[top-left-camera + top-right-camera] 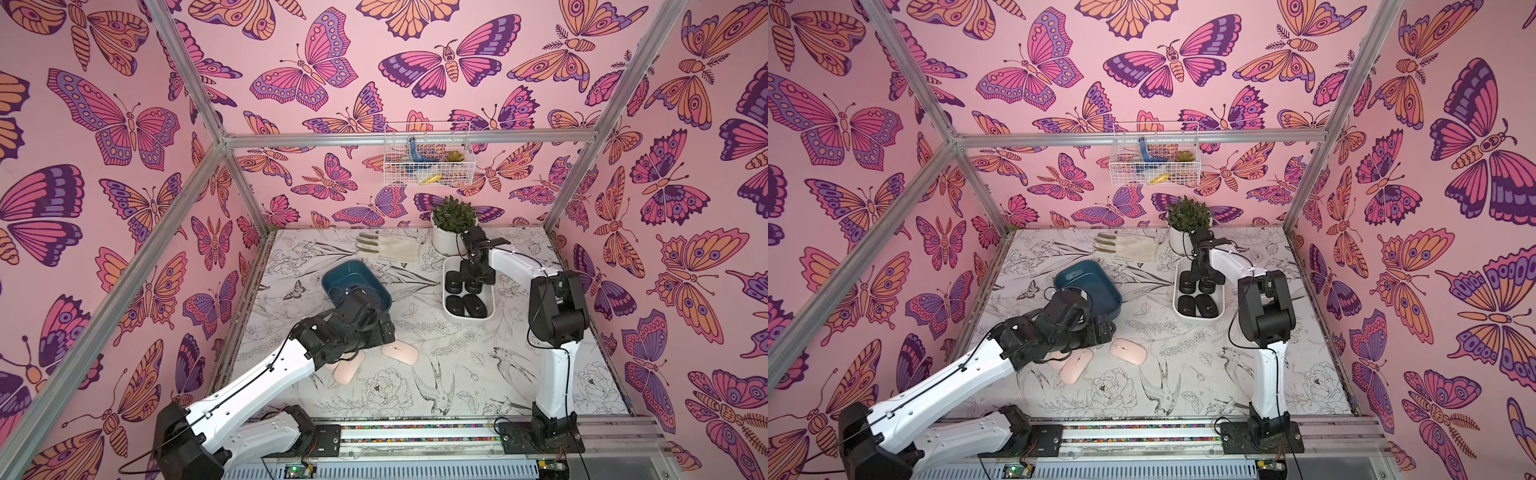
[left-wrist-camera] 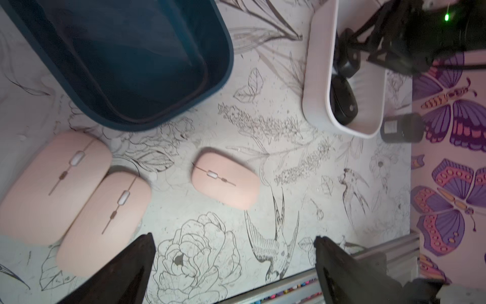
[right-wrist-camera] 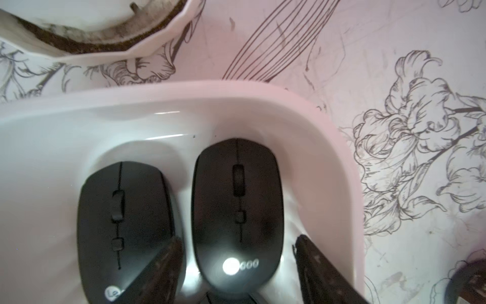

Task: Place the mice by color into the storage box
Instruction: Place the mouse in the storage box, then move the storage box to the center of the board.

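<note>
The right gripper (image 3: 238, 265) stands parted astride a black mouse (image 3: 236, 210) lying in the white box (image 3: 328, 136); lift straight up so its neighbour isn't nudged. The left gripper (image 2: 234, 252), spread wide and empty, hovers near three pink mice (image 2: 226, 179) on the counter (image 2: 302, 210), the blue box (image 2: 131, 65) beside them.

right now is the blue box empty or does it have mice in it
Empty: the blue box shows bare floor in the left wrist view; three pink mice lie outside it.
</note>
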You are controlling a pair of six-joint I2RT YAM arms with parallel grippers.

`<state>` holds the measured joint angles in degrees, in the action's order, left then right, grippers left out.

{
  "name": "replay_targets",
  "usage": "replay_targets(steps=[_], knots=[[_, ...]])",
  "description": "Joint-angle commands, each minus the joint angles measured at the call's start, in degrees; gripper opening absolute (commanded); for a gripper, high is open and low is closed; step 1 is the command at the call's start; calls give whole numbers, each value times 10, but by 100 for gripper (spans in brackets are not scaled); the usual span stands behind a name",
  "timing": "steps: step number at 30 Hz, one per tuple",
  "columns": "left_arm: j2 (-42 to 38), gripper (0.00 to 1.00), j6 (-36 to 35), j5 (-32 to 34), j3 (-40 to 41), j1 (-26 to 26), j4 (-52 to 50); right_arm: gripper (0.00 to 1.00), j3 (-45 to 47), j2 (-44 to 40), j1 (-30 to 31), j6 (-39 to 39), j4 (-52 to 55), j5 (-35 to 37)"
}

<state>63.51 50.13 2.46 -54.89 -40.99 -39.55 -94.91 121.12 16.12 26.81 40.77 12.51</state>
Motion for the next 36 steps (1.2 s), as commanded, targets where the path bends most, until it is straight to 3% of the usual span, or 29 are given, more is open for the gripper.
replay_targets(steps=[1, 5, 7, 12, 14, 17, 25, 36], knots=[[32, 99, -23, 6, -25, 38, 4, 74, 17, -15, 0, 14, -17, -20], [86, 99, -42, 12, -53, 82, 19, 75, 36, -46, 1, 17, -30, -40], [134, 93, -51, 11, -64, 102, 29, 74, 56, -72, 3, 25, -42, -58], [236, 39, -70, 2, -83, 133, 63, 73, 128, -166, 25, 27, -80, -91], [285, 25, -82, 5, -97, 135, 73, 73, 156, -204, 27, 27, -87, -105], [362, 13, -102, -12, -130, 137, 82, 73, 203, -262, 28, 28, -97, -126], [470, 10, -129, -24, -197, 78, 105, 75, 265, -386, 27, 0, -66, -131], [478, 14, -148, -38, -224, -8, 111, 75, 313, -440, 26, -6, -51, -133]])
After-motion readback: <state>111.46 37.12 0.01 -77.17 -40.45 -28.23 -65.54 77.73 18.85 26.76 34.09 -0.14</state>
